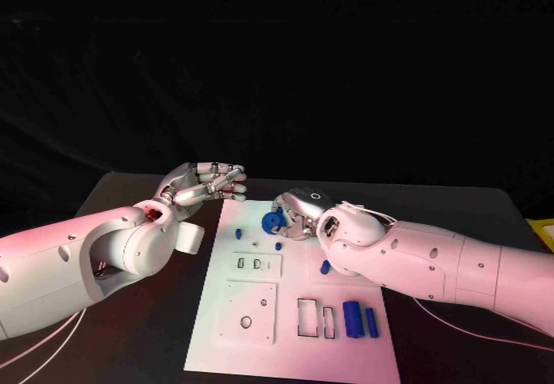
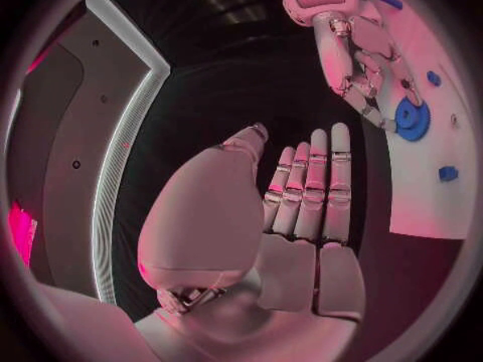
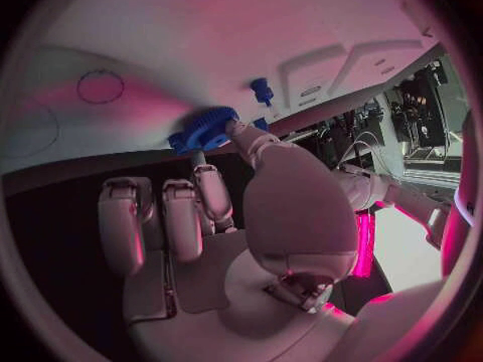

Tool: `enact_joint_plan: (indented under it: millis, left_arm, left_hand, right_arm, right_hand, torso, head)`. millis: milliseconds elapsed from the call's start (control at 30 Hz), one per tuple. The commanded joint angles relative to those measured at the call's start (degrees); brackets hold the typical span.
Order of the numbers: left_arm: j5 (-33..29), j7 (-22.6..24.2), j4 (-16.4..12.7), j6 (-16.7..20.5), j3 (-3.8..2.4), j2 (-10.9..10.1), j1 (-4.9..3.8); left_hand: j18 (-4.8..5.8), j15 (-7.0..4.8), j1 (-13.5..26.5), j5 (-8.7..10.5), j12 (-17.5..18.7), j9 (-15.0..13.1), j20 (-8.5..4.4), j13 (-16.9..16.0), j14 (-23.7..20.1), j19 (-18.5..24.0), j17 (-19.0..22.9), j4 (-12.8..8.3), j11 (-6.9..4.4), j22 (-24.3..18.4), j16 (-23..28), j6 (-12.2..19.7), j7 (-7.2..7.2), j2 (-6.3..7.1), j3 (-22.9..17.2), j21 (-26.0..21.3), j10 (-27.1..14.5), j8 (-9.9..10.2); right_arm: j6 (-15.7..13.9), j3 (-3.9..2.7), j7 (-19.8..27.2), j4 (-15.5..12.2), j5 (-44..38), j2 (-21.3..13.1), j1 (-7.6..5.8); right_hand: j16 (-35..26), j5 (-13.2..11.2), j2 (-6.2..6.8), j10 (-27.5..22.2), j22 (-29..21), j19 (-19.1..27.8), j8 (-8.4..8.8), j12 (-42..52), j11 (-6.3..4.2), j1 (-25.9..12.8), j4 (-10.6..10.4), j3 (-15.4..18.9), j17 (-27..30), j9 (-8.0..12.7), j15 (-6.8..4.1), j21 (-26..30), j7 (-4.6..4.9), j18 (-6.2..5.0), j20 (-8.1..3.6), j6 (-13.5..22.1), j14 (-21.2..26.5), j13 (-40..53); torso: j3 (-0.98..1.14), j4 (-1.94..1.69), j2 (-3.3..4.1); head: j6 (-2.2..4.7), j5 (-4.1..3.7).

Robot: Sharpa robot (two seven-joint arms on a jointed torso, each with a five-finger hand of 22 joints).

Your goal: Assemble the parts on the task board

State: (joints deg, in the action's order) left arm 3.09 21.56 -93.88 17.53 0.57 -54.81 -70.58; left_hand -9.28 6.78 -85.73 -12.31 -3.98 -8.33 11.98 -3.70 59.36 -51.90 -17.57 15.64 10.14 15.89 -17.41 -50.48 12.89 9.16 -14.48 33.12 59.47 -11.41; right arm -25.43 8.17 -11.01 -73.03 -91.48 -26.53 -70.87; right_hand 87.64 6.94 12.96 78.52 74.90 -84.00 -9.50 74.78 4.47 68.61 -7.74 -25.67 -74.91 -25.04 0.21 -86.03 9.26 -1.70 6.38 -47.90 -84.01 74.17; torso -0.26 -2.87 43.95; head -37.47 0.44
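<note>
The white task board [image 1: 260, 336] [image 2: 423, 193] [image 3: 201, 40] lies in the middle of the black table. A blue gear [image 1: 272, 224] [image 2: 410, 119] [image 3: 204, 129] sits at the board's far end. My right hand [image 1: 300, 210] [image 3: 221, 217] [image 2: 352, 64] is opening around it. My left hand [image 1: 206, 184] [image 2: 302, 209] hovers beyond the board's far left corner with its fingers partly curled and nothing in it. Small blue pegs [image 1: 239, 234] [image 1: 279, 246] [image 1: 324, 267] stand on the board. Two blue blocks [image 1: 353, 319] [image 1: 371, 321] lie near its front right.
The board has rectangular slots [image 1: 310, 318] and a round hole [image 1: 246, 322] near its front. A yellow object [image 1: 543, 232] sits at the table's right edge. Both white forearms reach in above the table from the board's two sides.
</note>
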Motion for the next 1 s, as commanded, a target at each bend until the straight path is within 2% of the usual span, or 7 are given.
enact_joint_plan:
  millis: [33,300,467,600,800,900,1000]
  left_arm:
    - [-0.16,0.37,0.22,-0.78,-0.06,0.04,-0.1]
    - [-0.16,0.52,0.81,-0.37,-0.06,0.23,-0.1]
    - [-0.16,0.52,1.0,-0.28,-0.06,0.24,-0.1]
    - [-0.16,0.52,1.12,-0.28,-0.06,0.22,-0.1]
    - [-0.16,0.51,1.44,-0.35,-0.05,0.17,-0.1]
    - [-0.16,0.51,1.74,-0.48,-0.05,0.23,-0.1]
    - [-0.16,0.49,1.9,-0.61,-0.05,0.27,-0.1]
  left_hand:
    - [-0.96,0.05,-0.07,0.36,0.33,0.05,-0.01,-0.06,-0.31,0.29,-0.05,0.06,-0.01,0.05,0.33,0.24,0.58,0.27,-0.29,0.27,-0.27,0.17]
    - [-0.95,0.19,-0.14,0.36,0.45,0.19,0.09,0.01,-0.46,0.6,-0.36,-0.12,0.19,0.22,0.54,0.93,0.76,0.34,-0.33,0.63,-1.23,0.62]
    - [-0.95,0.2,-0.14,0.36,0.45,0.2,0.1,0.01,-0.46,0.62,-0.38,-0.12,0.2,0.24,0.55,0.97,0.78,0.35,-0.33,0.66,-1.29,0.65]
    - [-0.95,0.2,-0.14,0.36,0.45,0.2,0.1,0.01,-0.46,0.62,-0.38,-0.12,0.2,0.24,0.55,0.97,0.78,0.35,-0.33,0.66,-1.29,0.65]
    - [-0.95,0.21,-0.13,0.36,0.45,0.21,0.11,0.01,-0.47,0.65,-0.41,-0.13,0.23,0.25,0.57,1.02,0.81,0.35,-0.32,0.7,-1.37,0.69]
    - [-0.95,0.22,-0.13,0.36,0.44,0.21,0.12,0.01,-0.47,0.67,-0.43,-0.14,0.23,0.26,0.58,1.03,0.82,0.35,-0.32,0.71,-1.39,0.69]
    - [-0.95,0.22,-0.12,0.37,0.43,0.21,0.12,0.0,-0.48,0.68,-0.44,-0.14,0.24,0.26,0.58,1.03,0.82,0.35,-0.32,0.72,-1.4,0.69]
  right_arm:
    - [2.76,0.01,1.78,-0.27,2.26,-0.21,0.01]
    - [3.35,0.02,2.24,-0.7,3.65,-0.82,0.01]
    - [1.75,0.02,2.43,-1.26,3.98,-1.54,0.02]
    - [-2.19,0.01,3.56,-2.38,4.46,-2.73,0.05]
    - [-8.09,-0.12,8.89,-5.48,8.13,-6.6,-0.15]
    - [-7.49,-0.22,11.72,-7.96,13.19,-10.32,-0.92]
    - [-4.25,-0.29,14.2,-10.24,19.14,-14.6,-1.75]
  right_hand:
    - [0.28,-0.23,-0.32,0.53,10.61,-2.23,-0.19,0.48,-0.09,-1.17,-0.96,1.31,-8.58,-0.11,0.08,-0.18,-0.05,0.31,0.15,-0.98,-4.6,0.38]
    - [0.39,0.98,-1.61,1.22,10.97,-2.5,-0.58,1.29,-0.35,-2.1,-2.79,2.55,-8.88,-0.28,-0.12,-0.41,-0.36,0.4,-0.03,-3.18,-4.67,1.2]
    - [0.42,1.56,-1.85,1.37,11.06,-2.57,-0.52,1.46,-0.39,-2.34,-3.25,2.77,-8.96,-0.25,-0.17,-0.47,-0.4,0.43,-0.08,-3.41,-4.69,1.38]
    - [0.48,2.31,-2.01,1.61,11.26,-2.74,-0.39,1.74,-0.41,-2.33,-3.52,2.87,-9.12,-0.19,-0.19,-0.63,-0.41,0.49,-0.12,-3.49,-4.73,1.68]
    - [0.57,2.73,-2.68,1.76,11.79,-3.17,0.08,1.83,-0.41,-0.48,-2.83,2.13,-9.39,0.0,-0.21,-1.05,-0.33,0.65,-0.17,-3.49,-4.79,1.8]
    - [0.5,2.75,-2.54,1.61,11.53,-2.94,0.48,1.64,-0.3,0.34,-2.31,1.9,-9.17,0.17,-0.13,-0.8,-0.2,0.56,-0.12,-3.2,-4.74,1.64]
    - [0.43,2.13,-2.3,1.26,11.06,-2.49,1.04,1.29,-0.11,1.81,-1.26,1.51,-8.96,0.38,0.03,-0.33,0.03,0.4,0.0,-2.87,-4.68,1.36]
  torso:
    - [0.0,0.02,0.0]
    - [0.03,0.06,-0.03]
    - [0.07,-0.03,0.01]
    - [0.07,0.0,0.01]
    - [0.07,0.28,-0.25]
    - [0.12,0.53,-0.57]
    - [0.18,0.78,-0.84]
  head:
    - [-0.06,0.0]
    - [-0.11,-0.04]
    - [-0.13,-0.1]
    - [-0.09,-0.15]
    - [0.1,-0.07]
    - [0.09,-0.15]
    - [0.05,-0.73]
